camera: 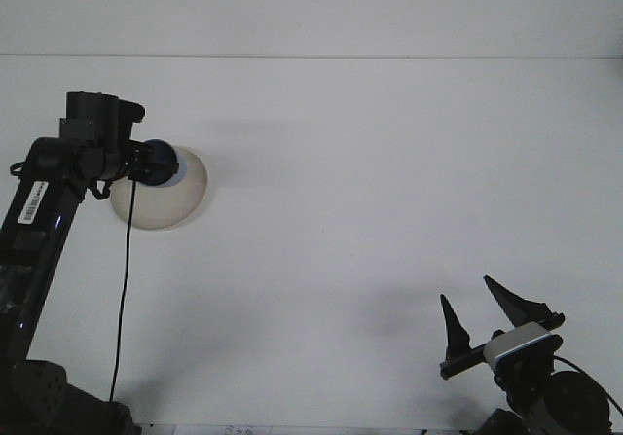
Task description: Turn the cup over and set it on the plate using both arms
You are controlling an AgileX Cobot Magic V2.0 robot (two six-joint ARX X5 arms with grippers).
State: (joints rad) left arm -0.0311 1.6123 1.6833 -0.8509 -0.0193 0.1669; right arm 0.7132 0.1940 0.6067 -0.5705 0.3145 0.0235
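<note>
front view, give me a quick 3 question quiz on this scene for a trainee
1. True or false: the blue cup is standing on the table near the right pincer.
2. Which arm is carrying the cup? A) left B) right C) neither
3. Fill in: the cup is held in front of the pale ______ at the table's left side.

Key:
1. False. The cup is up at the left pincer, far from the right one.
2. A. The right pincer sits open and empty at the lower right.
3. plate
</note>
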